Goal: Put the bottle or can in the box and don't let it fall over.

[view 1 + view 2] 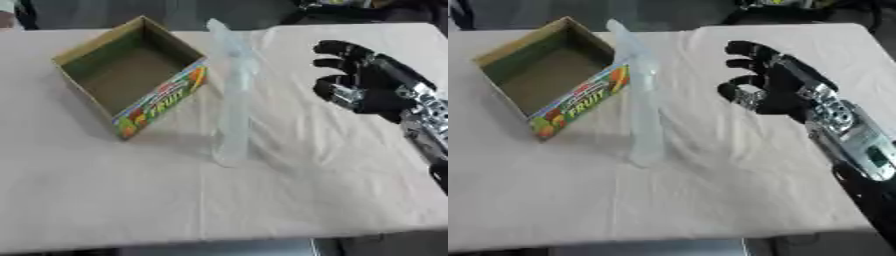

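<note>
The bottle (233, 95), tall, slim and clear, stands upright on the table (289, 200), which is covered with a pale cloth. Its base rests near the middle of the table, and its top reaches up toward the far edge in both views. Just to its left sits the box (131, 75), an open cardboard carton with a colourful fruit print on its near side wall; it holds nothing, and the bottle stands outside it, close to its right corner. The right robot hand (772, 90) hovers to the right of the bottle, apart from it, fingers spread and slightly curved, gripping nothing.
</note>
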Tool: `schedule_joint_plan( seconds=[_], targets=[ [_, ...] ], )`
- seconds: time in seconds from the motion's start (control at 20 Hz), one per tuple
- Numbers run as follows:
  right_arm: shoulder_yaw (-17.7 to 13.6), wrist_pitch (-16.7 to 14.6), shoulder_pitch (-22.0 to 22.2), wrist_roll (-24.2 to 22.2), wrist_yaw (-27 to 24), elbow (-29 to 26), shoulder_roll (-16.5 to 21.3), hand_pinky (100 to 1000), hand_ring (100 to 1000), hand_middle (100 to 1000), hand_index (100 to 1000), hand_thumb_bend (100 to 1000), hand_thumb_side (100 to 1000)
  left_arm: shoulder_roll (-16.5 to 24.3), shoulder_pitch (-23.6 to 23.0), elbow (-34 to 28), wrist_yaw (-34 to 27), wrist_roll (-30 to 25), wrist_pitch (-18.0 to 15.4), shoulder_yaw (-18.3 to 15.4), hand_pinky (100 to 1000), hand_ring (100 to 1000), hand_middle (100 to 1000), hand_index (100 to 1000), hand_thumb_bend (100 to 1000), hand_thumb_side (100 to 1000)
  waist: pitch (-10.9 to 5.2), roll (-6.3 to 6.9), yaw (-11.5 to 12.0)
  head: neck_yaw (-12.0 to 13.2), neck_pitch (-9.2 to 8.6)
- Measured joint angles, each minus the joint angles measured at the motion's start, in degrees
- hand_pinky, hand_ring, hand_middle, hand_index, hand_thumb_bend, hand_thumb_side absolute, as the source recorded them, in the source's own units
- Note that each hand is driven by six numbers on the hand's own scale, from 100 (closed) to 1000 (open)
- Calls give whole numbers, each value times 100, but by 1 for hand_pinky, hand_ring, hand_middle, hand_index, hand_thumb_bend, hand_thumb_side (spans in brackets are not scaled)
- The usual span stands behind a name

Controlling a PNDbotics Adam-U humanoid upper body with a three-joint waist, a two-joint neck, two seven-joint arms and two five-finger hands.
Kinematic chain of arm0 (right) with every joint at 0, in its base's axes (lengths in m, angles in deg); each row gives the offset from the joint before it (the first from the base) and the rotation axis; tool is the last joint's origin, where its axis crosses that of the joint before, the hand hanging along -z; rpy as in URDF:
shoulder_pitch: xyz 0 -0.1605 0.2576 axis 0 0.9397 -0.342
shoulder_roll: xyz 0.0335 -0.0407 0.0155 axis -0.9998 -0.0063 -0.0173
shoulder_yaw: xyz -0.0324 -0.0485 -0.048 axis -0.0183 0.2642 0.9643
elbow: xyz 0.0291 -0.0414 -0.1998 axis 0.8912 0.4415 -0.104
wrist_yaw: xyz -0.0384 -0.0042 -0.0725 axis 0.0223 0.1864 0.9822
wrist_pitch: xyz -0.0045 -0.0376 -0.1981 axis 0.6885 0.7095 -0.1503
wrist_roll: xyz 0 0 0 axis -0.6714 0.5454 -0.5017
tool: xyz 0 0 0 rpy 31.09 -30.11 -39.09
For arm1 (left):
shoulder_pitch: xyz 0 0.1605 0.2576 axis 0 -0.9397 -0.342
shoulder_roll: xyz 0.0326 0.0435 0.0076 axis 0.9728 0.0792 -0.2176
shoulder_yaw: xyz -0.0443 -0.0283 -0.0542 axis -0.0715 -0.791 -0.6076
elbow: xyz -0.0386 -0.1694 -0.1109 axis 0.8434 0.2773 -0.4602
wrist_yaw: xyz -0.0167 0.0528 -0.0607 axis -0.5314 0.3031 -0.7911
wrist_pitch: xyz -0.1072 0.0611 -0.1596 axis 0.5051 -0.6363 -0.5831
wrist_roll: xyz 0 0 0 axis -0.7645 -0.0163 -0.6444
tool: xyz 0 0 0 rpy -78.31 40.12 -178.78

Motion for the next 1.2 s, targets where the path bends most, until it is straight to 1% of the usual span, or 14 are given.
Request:
schedule_joint_plan(
  seconds=[0.5, 1.2],
  targets=[
    [161, 105, -109, -142, -56, -20, -40, 808, 936, 940, 939, 421, 224, -3, 0, 1, 0, -19, 14, 1, 748, 805, 766, 831, 697, 751, 0, -2, 23, -1, -1],
    [478, 283, -261, -428, -109, -19, -123, 815, 952, 952, 943, 413, 237, -45, 2, 1, 0, -26, 16, 3, 749, 804, 764, 827, 695, 751, 14, -3, 57, -9, -1]
  ],
)
